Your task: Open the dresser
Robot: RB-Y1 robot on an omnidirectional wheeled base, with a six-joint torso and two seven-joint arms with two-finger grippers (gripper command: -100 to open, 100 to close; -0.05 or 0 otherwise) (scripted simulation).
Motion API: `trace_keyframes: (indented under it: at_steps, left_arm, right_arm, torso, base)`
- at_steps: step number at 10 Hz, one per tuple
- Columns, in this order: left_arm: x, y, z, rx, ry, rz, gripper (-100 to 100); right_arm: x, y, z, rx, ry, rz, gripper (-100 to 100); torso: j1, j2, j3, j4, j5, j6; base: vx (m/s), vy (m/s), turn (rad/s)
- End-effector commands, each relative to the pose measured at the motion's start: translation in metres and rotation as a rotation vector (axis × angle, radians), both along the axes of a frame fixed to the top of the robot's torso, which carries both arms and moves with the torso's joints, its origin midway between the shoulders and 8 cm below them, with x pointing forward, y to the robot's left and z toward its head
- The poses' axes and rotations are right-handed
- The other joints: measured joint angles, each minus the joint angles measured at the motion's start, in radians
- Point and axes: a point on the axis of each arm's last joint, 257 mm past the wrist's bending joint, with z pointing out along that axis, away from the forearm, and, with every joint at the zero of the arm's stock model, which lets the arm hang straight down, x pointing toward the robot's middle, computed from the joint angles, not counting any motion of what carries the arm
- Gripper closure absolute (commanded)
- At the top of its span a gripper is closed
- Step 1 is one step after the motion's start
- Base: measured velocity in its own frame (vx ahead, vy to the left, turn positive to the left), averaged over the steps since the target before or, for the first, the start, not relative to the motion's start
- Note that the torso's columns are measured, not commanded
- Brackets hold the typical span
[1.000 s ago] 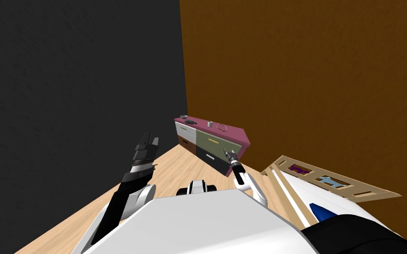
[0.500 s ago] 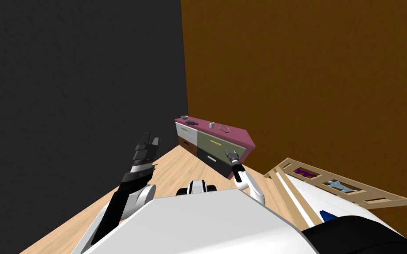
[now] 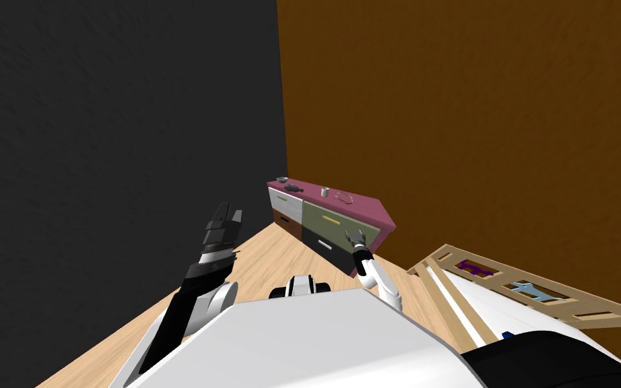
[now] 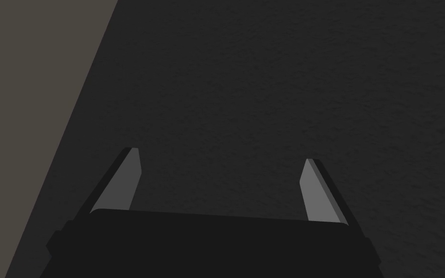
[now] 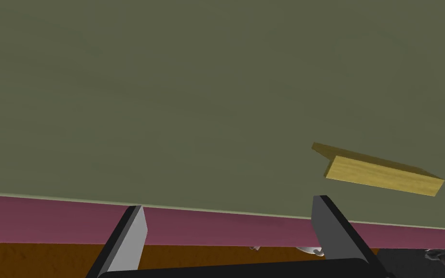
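The dresser (image 3: 370, 211) stands in the corner, with a magenta top and drawers in white, brown, olive and dark grey. My right gripper (image 3: 354, 235) is open, close in front of the olive drawer (image 3: 321, 214). In the right wrist view the olive drawer front (image 5: 192, 96) lies just beyond the open gripper (image 5: 229, 202). Its yellow bar handle (image 5: 378, 170) sits off to one side, past one fingertip (image 5: 322, 205) and apart from it. My left gripper (image 3: 227, 214) is raised at my left, and it stands open (image 4: 220, 155) with nothing in it.
A cup (image 3: 325, 192), a bowl (image 3: 281, 179) and other small items sit on the dresser top. A bed with a wooden slatted frame (image 3: 525, 289) lies at my right. A dark grey wall is on the left, a brown wall behind the dresser.
My right gripper has reached a little further toward the olive drawer. The whole head view has shifted slightly, so I have moved. The left arm has stayed still.
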Motion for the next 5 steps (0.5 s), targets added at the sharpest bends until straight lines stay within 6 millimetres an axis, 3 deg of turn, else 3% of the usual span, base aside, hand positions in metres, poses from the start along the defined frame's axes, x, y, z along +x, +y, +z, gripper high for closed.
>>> trace_keyframes:
  at_steps: [1,5]
  left_arm:
    - [0.0,0.0,0.0,0.0,0.0,0.0,0]
    - [0.0,0.0,0.0,0.0,0.0,0.0,0]
  right_arm:
    - [0.0,-0.016,-0.005,-0.117,0.049,-0.039,-100]
    - [0.001,-0.035,-0.007,-0.271,0.106,-0.083,-100]
  torso:
    - [-0.001,0.001,0.0,0.0,0.0,0.0]
    - [-0.002,0.002,0.001,0.0,-0.001,0.0]
  base:
    - [0.052,0.041,0.034]
    - [0.046,0.033,0.023]
